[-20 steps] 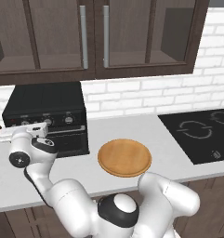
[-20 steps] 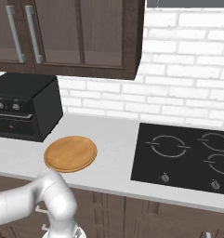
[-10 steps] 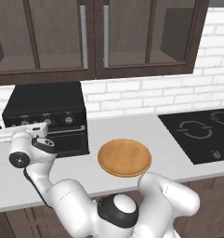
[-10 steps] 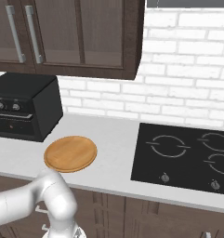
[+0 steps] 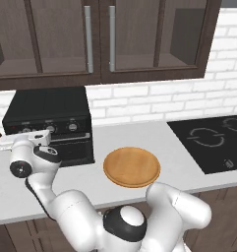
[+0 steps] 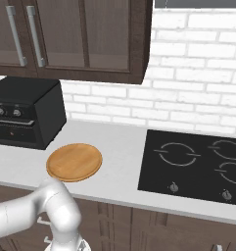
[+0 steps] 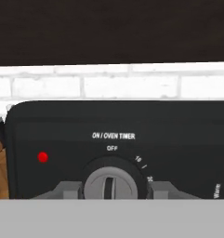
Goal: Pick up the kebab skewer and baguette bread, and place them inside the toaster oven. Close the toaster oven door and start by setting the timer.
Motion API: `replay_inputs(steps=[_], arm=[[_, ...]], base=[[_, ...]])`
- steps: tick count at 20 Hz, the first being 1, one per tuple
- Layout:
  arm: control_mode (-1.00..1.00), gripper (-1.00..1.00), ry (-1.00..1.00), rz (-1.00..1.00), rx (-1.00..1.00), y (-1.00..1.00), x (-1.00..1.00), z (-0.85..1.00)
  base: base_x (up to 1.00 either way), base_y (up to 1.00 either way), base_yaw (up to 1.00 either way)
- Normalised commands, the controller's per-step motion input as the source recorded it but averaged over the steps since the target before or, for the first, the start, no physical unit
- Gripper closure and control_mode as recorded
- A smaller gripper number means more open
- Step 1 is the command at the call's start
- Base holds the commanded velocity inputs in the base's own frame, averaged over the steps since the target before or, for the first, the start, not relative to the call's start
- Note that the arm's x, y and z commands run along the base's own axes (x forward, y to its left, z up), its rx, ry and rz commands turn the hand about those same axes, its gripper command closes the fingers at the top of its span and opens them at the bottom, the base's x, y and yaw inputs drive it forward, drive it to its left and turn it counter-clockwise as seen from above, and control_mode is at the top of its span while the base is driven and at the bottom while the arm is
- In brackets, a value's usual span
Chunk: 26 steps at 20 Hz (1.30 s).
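Close up, pincer fingers flanking timer knob of toaster oven, grip unclear, knob's pointer slot vertical

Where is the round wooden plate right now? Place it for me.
The round wooden plate lies on the white counter in both base views, just right of the toaster oven and left of the black cooktop.

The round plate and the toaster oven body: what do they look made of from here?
The round plate looks like wood: warm tan with a faint grain and a raised rim, matte. The toaster oven looks like black painted metal or plastic, matte with little glare; which one is unclear. Its timer knob looks like grey brushed metal or metal-look plastic.
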Motion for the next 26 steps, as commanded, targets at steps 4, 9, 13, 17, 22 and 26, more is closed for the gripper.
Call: replay_inputs(steps=[4,9,13,17,22,26], arm=[[-1.0,1.0,0.0,0.0,0.0,0.0,0.0,0.0],[-1.0,1.0,0.0,0.0,0.01,0.0,-0.02,0.0],[-1.0,1.0,0.0,-0.03,0.1,0.0,-0.03,0.0],[-1.0,1.0,0.0,-0.07,0.12,0.0,-0.02,0.0],[-1.0,1.0,0.0,-0.08,0.11,0.0,0.0,0.0],[-1.0,1.0,0.0,-0.07,0.13,0.0,0.0,0.0]], base=[[0.0,0.0,0.0],[0.0,0.0,0.0],[0.0,0.0,0.0],[0.0,0.0,0.0],[0.0,0.0,0.0],[0.0,0.0,0.0]])
